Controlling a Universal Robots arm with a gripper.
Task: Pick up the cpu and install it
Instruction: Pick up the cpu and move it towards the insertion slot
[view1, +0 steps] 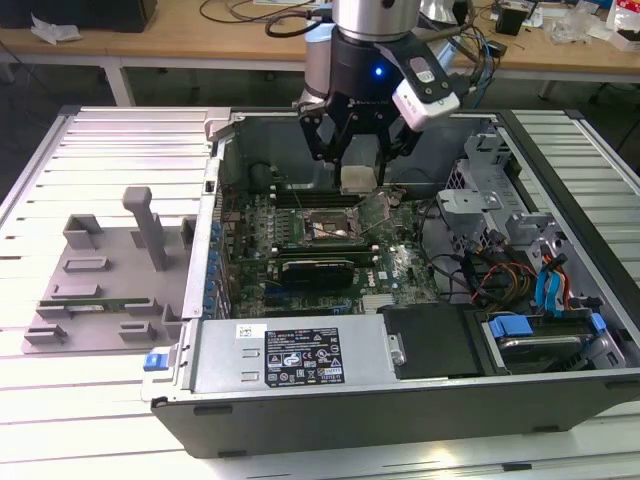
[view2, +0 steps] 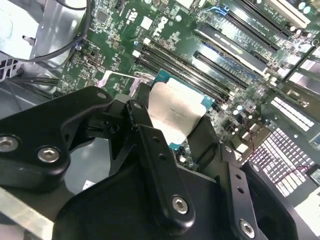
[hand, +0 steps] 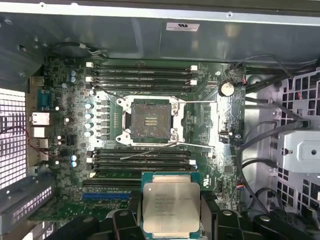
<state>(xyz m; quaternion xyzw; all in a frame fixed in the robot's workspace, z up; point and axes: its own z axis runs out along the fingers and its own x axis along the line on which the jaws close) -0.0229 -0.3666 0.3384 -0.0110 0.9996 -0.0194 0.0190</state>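
The cpu (hand: 171, 205), a small square chip with a silver-grey metal top on a green edge, hangs above the motherboard (hand: 215, 125) inside the open computer case (view1: 300, 355). My gripper (hand: 171, 222) is shut on it, one black finger on each side, as the second wrist view also shows for the cpu (view2: 175, 112). The bare socket (hand: 150, 120) with its metal frame lies a short way below the chip, uncovered. In the exterior view my gripper (view1: 357, 172) holds the cpu (view1: 352, 180) near the case's rear wall, above and behind the socket (view1: 325, 228).
Rows of memory slots (hand: 142, 75) flank the socket. A long black card (view1: 318, 268) lies just in front of it. The socket's raised plate (view1: 375, 212) stands beside it. Drive bays and blue cables (view1: 550, 290) crowd the exterior view's right. A grey tray with posts (view1: 100, 270) sits outside on the exterior view's left.
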